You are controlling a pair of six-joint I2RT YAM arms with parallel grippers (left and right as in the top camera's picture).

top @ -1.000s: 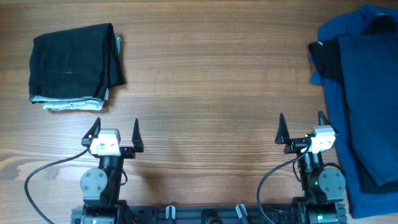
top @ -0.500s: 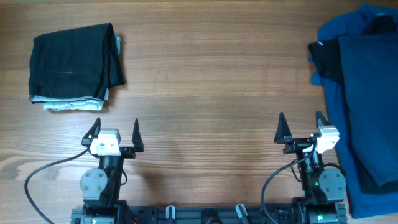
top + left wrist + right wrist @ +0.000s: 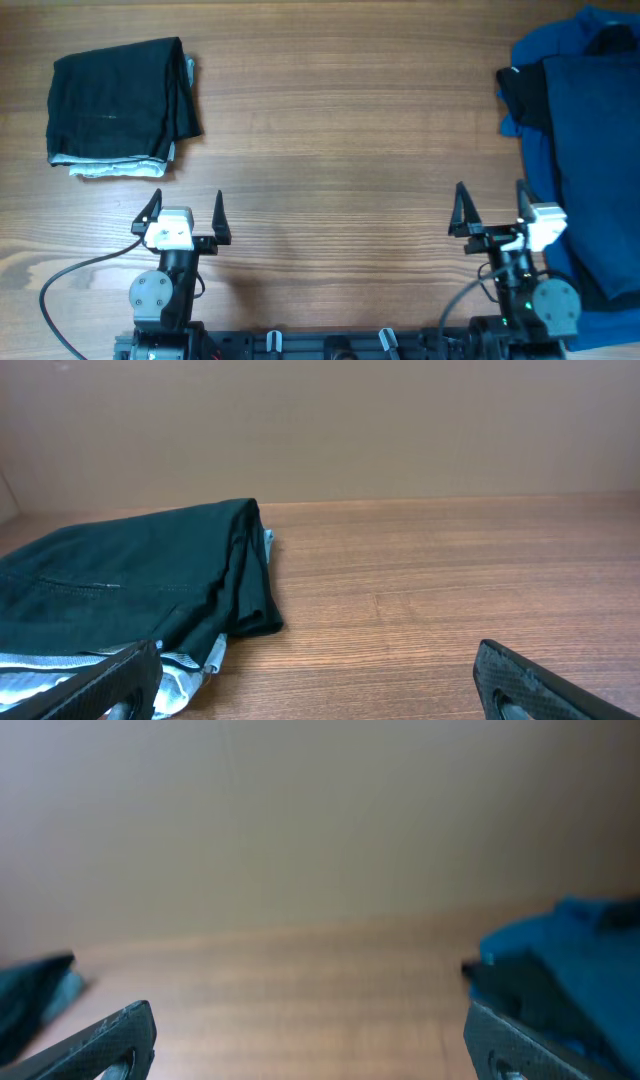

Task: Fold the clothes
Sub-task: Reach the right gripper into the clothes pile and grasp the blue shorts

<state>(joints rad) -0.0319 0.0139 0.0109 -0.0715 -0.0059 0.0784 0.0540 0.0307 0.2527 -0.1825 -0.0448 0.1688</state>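
Note:
A folded stack of clothes, black on top of pale grey-white, lies at the far left; it also shows in the left wrist view. A loose pile of clothes, dark navy on brighter blue with a black piece, lies at the right edge and shows blurred in the right wrist view. My left gripper is open and empty near the front edge. My right gripper is open and empty, just left of the blue pile.
The wooden table stretches between the two piles. A black cable trails from the left arm's base at the front edge.
My right gripper has shifted to the right, towards the blue pile, and its wrist view is blurred. The left arm and both piles have not moved.

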